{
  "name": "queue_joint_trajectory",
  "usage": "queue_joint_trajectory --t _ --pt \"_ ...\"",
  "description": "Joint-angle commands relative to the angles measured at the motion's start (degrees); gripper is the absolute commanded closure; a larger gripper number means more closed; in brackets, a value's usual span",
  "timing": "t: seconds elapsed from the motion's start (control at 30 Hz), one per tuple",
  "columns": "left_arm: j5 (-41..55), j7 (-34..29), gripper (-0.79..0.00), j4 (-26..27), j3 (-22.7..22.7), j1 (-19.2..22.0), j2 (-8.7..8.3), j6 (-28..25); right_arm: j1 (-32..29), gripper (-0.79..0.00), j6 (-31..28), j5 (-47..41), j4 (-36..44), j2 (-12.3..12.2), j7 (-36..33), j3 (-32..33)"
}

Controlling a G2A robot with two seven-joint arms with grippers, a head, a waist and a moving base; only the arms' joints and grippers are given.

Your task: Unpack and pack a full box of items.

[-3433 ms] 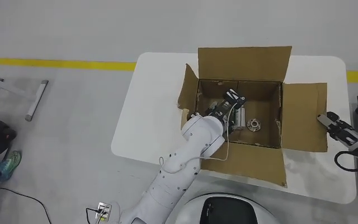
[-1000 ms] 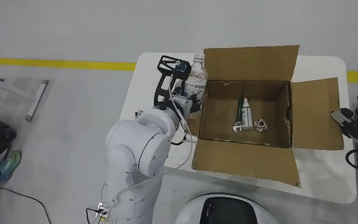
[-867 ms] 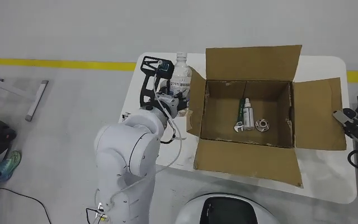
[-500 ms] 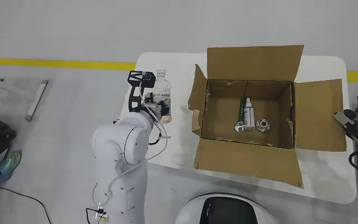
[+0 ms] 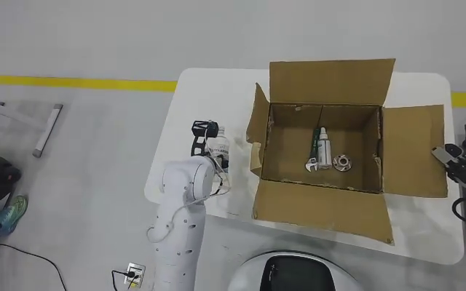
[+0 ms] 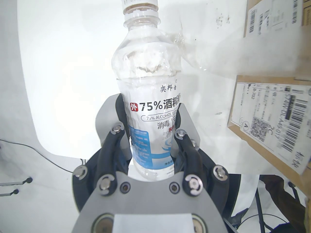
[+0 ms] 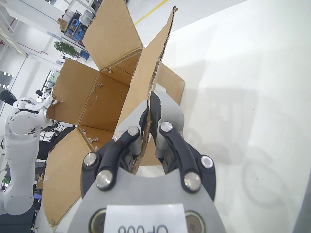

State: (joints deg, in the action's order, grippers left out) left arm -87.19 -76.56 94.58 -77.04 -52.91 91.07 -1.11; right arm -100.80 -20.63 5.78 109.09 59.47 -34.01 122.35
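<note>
The white table [image 5: 182, 109] spreads under the left gripper [image 6: 150, 122]. The open cardboard box [image 5: 320, 207] stands just beside this gripper, on its right-arm side. The right gripper [image 7: 149, 115] is pinched shut on the edge of the box's right flap [image 7: 155, 61], holding it folded outward.

The left gripper's fingers [image 6: 181, 144] are clamped on the lower half of a clear alcohol bottle [image 6: 145, 73], whose white cap points away from the wrist. The bottle is out of the box and over the table; I cannot tell whether it touches the surface.

A green-and-white tube [image 5: 321, 145], a small wrench [image 5: 311, 164] and a round metal fitting [image 5: 341, 161] lie in the box, well apart from the left gripper.

The step looks like setting the bottle down. Lower it until the table bears it and release slowly, because a round bottle may roll. Keep it clear of the box wall, and keep the pinch on the flap firm.
</note>
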Motion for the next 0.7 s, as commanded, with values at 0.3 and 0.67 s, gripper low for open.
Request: queue_joint_trajectory --t 0.3,0.67 --pt "1.55 1.33 -0.785 -5.95 3.5 1.99 0.26 0.85 0.37 0.0 0.2 0.35 -0.21 -0.09 -0.06 -0.31" --pt "-0.27 -0.79 -0.785 7.07 5.61 2.81 0.11 0.73 0.29 0.0 -0.08 0.42 -0.53 -0.12 0.13 -0.4"
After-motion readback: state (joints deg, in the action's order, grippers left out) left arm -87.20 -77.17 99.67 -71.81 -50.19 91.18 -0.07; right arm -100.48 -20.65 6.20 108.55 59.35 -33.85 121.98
